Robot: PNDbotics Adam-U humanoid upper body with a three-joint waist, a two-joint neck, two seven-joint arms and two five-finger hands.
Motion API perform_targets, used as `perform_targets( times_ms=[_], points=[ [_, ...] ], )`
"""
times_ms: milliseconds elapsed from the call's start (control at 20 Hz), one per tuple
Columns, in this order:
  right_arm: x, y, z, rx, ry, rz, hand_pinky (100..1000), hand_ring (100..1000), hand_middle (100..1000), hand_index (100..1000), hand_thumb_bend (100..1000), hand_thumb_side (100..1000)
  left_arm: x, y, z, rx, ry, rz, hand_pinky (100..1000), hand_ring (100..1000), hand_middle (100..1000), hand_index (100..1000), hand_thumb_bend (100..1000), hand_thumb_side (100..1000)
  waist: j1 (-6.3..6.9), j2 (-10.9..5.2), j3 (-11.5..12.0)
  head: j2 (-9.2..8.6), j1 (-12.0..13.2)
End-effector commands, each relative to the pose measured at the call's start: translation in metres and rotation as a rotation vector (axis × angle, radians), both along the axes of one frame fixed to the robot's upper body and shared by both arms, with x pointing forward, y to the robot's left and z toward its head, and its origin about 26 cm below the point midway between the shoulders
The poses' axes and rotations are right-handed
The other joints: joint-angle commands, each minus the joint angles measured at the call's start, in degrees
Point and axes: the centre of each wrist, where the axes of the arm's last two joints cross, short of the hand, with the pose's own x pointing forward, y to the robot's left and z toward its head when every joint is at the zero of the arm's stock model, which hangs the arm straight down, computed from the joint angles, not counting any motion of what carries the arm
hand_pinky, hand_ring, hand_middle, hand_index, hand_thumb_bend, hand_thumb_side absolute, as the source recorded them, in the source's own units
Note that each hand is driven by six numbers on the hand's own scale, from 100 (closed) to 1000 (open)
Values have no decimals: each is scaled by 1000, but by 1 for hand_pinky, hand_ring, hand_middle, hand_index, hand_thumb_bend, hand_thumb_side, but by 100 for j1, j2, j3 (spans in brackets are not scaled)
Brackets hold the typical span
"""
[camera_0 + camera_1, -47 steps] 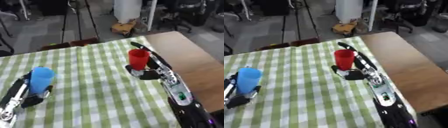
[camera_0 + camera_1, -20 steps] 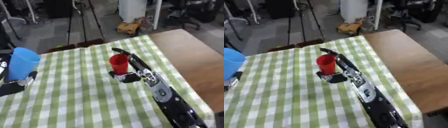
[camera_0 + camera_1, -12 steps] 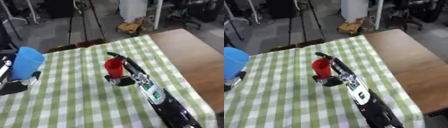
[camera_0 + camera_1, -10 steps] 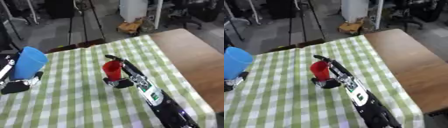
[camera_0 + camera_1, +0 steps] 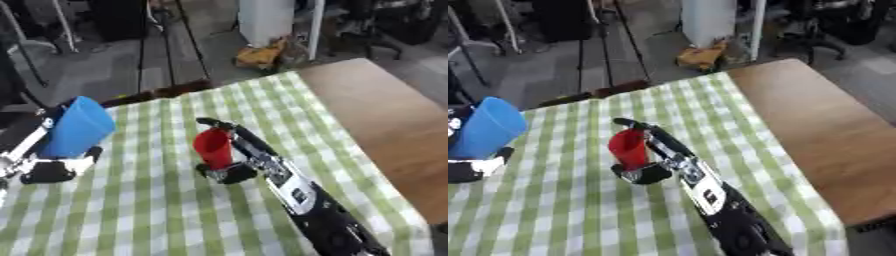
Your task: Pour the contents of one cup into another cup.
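A small red plastic cup [image 5: 213, 147] is held near the middle of the frame above a green and white checked cloth [image 5: 166, 215]. The cloth covers most of a brown wooden worktop [image 5: 394, 115], which shows bare on the right side of the frame. The red cup is upright with its open mouth on top.

The robot's right hand [image 5: 229, 165] comes up from the lower right of the frame on a long black and silver arm. Its fingers and thumb are curled round the red cup, with a long finger up the cup's right side and the thumb at the bottom front. The cup is held above the cloth.

A bright blue plastic cup [image 5: 77, 127] is at the left of the frame. It is bigger than the red one and tilts with its mouth up and toward the right. It is well apart from the red cup. The robot's left hand [image 5: 48, 167] is under and beside the blue cup, wrapped round its lower part. Part of that hand is cut off by the left edge.

What is inside either cup cannot be seen.

Past the far edge of the worktop is a grey floor [image 5: 105, 75].
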Motion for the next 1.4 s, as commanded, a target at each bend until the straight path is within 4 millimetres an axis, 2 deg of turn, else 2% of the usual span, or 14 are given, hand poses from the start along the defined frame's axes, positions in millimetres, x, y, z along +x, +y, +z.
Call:
perform_targets(
  times_ms=[50, 650, 700, 750, 900, 1050, 1250, 1400],
  points=[
    [4, 8, 10, -8, -29, 26, 731, 268, 467, 973, 145, 102, 4, -4, 13, 37, -43, -8, 573, 497, 498, 759, 100, 235, -13, -98, 20, -30, -41],
    [3, 12, 7, -8, -19, 34, 731, 266, 466, 973, 144, 103, 15, -32, 17, 142, -88, -22, 576, 495, 489, 758, 163, 184, -45, -103, 27, -31, -53],
    [3, 12, 7, -8, -18, 34, 732, 265, 465, 973, 171, 100, 15, -33, 17, 149, -90, -22, 576, 496, 489, 758, 163, 184, -47, -101, 25, -31, -52],
    [3, 13, 7, -8, -17, 35, 732, 265, 465, 973, 143, 104, 16, -34, 16, 162, -90, -20, 578, 494, 462, 758, 183, 177, -55, -98, 18, -27, -53],
    [3, 13, 5, -8, -13, 35, 732, 264, 464, 973, 142, 103, 18, -39, 14, 199, -99, -15, 578, 494, 425, 758, 205, 164, -71, -95, 1, -20, -51],
    [3, 14, 5, -6, -12, 36, 732, 264, 464, 973, 141, 103, 19, -45, 15, 227, -117, -13, 578, 492, 422, 758, 232, 150, -83, -94, -3, -18, -29],
    [3, 15, 5, -5, -10, 37, 732, 263, 464, 973, 139, 103, 20, -55, 16, 258, -143, -12, 577, 440, 420, 756, 255, 136, -92, -94, 3, -25, 6],
    [2, 15, 4, -3, -7, 39, 732, 263, 463, 973, 138, 104, 20, -61, 14, 275, -151, -13, 575, 433, 419, 755, 260, 133, -99, -96, -2, -22, 29]
  ],
)
